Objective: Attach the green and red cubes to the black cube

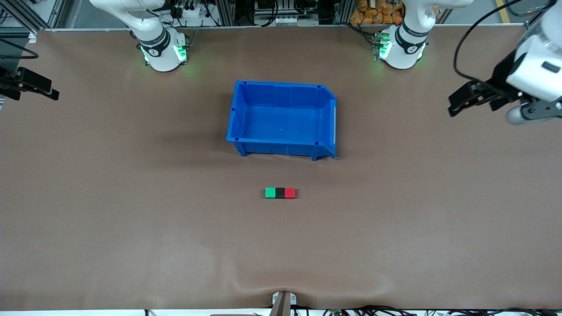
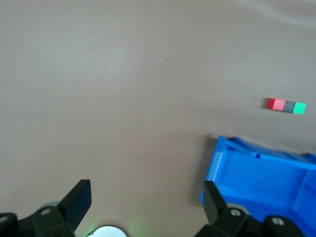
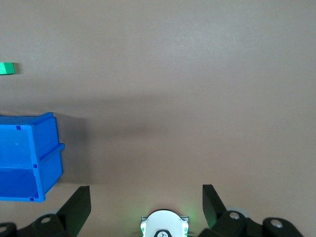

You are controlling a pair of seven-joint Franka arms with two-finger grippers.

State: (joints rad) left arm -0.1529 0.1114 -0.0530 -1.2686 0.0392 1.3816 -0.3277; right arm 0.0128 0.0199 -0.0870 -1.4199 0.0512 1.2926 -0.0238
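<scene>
The green cube (image 1: pixel 270 192), the black cube (image 1: pixel 280 193) and the red cube (image 1: pixel 290 192) lie in one touching row on the brown table, black in the middle, nearer to the front camera than the blue bin. The left wrist view shows the row as red (image 2: pixel 275 103), black (image 2: pixel 289 106), green (image 2: pixel 299 107). The right wrist view shows only the green cube (image 3: pixel 7 68) at its edge. My left gripper (image 1: pixel 454 103) (image 2: pixel 145 190) is open and empty, up over the left arm's end of the table. My right gripper (image 1: pixel 50 90) (image 3: pixel 145 193) is open and empty over the right arm's end.
An empty blue bin (image 1: pixel 281 84) stands mid-table between the arm bases and the cubes; it also shows in the left wrist view (image 2: pixel 222 163) and the right wrist view (image 3: pixel 49 148). A camera mount (image 1: pixel 283 303) sits at the table's near edge.
</scene>
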